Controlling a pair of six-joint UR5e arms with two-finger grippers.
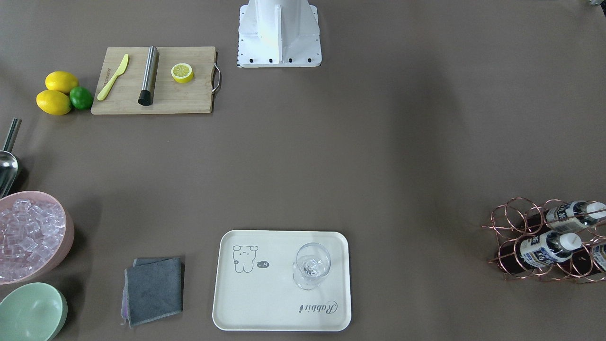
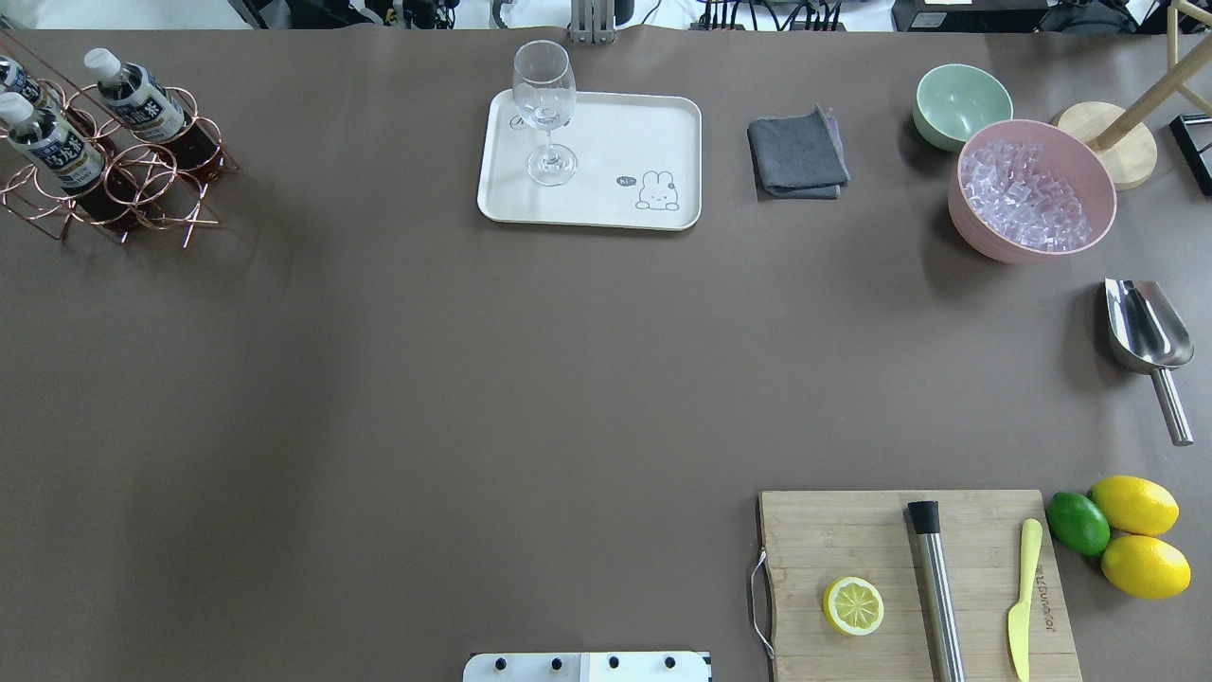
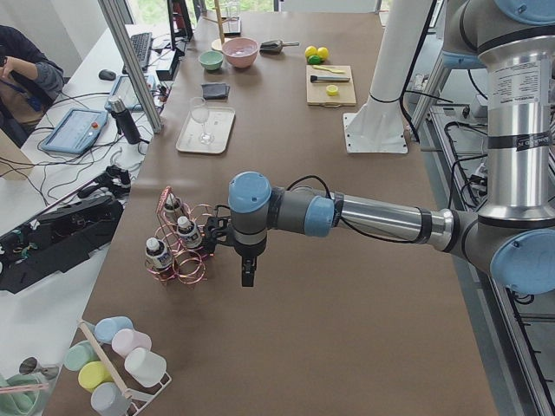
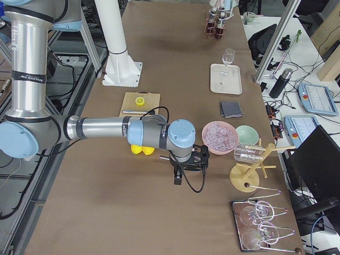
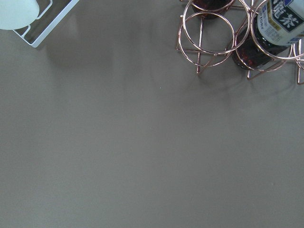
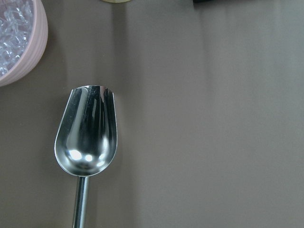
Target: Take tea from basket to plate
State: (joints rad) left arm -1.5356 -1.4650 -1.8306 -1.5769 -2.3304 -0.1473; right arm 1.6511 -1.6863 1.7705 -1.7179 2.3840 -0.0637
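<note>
Three tea bottles lie in the copper wire basket at the table's end on my left; one shows its white cap. The basket and a tea bottle also show in the overhead view, and another bottle in the left wrist view. The cream plate lies at the far middle edge and holds a wine glass. My left gripper hangs beside the basket, apart from it; I cannot tell whether it is open. My right gripper hangs over the table near the ice bowl; its state is also unclear.
A grey cloth, a mint bowl, a pink ice bowl and a steel scoop lie on my right. A cutting board holds a half lemon, muddler and knife. Lemons and a lime lie beside it.
</note>
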